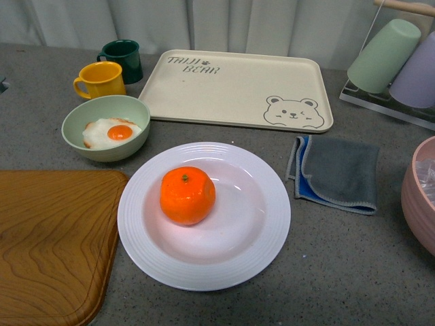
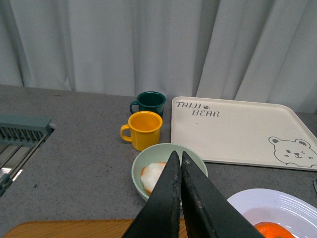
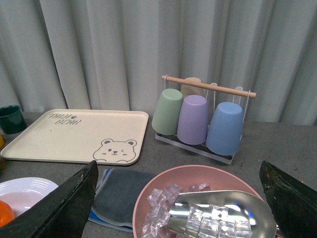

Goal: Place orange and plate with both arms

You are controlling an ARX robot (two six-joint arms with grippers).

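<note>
The orange [image 1: 187, 195] sits on the white plate [image 1: 258, 238] at the table's centre front. Neither arm shows in the front view. In the left wrist view my left gripper [image 2: 179, 157] is shut and empty, raised above the table, with the pale green bowl behind its tips. The plate's rim [image 2: 277, 203] and a sliver of the orange [image 2: 275, 231] lie at the lower right there. In the right wrist view my right gripper [image 3: 178, 171] is wide open and empty above the pink bowl. The plate's edge [image 3: 25, 188] and the orange [image 3: 5, 213] show at the left.
A pale green bowl [image 1: 78, 136] with a fried egg, a yellow mug [image 1: 100, 79] and a dark green mug [image 1: 123, 60] stand back left. The cream bear tray [image 1: 231, 92] lies behind. A wooden board [image 1: 47, 238], grey cloth [image 1: 336, 173], pink bowl [image 3: 163, 181] of ice with scoop, and cup rack [image 3: 198, 119] surround.
</note>
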